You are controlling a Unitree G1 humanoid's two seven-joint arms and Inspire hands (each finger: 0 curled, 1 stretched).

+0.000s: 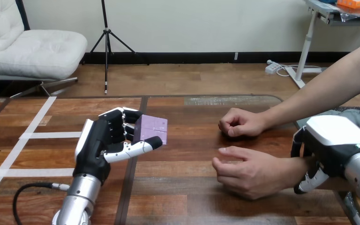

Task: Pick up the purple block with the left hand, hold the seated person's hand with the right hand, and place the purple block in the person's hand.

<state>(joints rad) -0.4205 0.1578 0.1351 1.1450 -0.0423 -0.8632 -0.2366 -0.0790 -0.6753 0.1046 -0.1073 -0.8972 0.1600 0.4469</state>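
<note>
Wooden table (192, 201) spans the view, with white tape lines (51, 135) across its 9 o'clock side. The person's two arms come in from 3 o'clock. The person's far hand (238, 123) is a loose fist resting on the wood just right of centre. The person's near hand (251, 171) sits at 6 o'clock of it, close but apart, with its fingers loosely curled and nothing in it.

Our right hand (333, 136) is at 3 o'clock of that near hand, on the wrist. Its digits (309, 180) show above and below the wrist, so we read it as closed round the person's wrist.

Our left hand (101, 145) stands at 8 o'clock of centre, forearm rising from the bottom edge. Its fingers (117, 126) curl against the left face of the purple block (153, 127), and its thumb (138, 147) stretches along the block's near lower edge – a pinch grip.

Block sits at 2 o'clock of the left palm and 9 o'clock of the far fist – well apart from both of the person's hands. It clears the table.
</note>
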